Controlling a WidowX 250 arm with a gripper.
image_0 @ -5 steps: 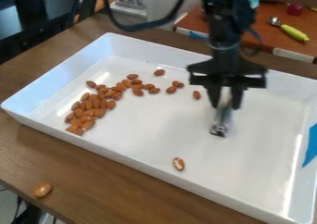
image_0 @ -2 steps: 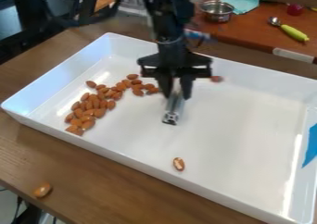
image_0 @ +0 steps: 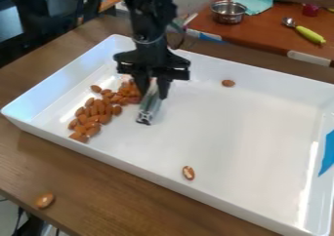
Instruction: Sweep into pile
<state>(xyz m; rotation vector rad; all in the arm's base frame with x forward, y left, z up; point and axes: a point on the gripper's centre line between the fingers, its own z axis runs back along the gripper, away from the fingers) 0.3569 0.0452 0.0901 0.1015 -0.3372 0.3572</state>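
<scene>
My gripper [image_0: 152, 89] hangs over the back left part of the white tray [image_0: 235, 132], shut on a silver metal bar [image_0: 149, 108] that slants down to the tray floor. Just left of the bar lies a curved pile of brown almonds [image_0: 98, 114], its back end partly hidden behind the gripper. One almond [image_0: 227, 83] lies apart near the tray's back wall. Another almond [image_0: 188, 172], with a pale patch, rests near the front wall.
Outside the tray, an almond [image_0: 45, 200] lies on the wooden table [image_0: 117, 191] at front left. Behind stand a metal pot [image_0: 228, 12], a teal cloth [image_0: 254, 4] and a spoon with a green handle [image_0: 309, 34]. Blue tape [image_0: 328, 153] marks the tray's right wall.
My gripper has moved left across the tray with the bar. Loose almonds at the back have shifted left toward the pile, while one now sits farther right by the back wall.
</scene>
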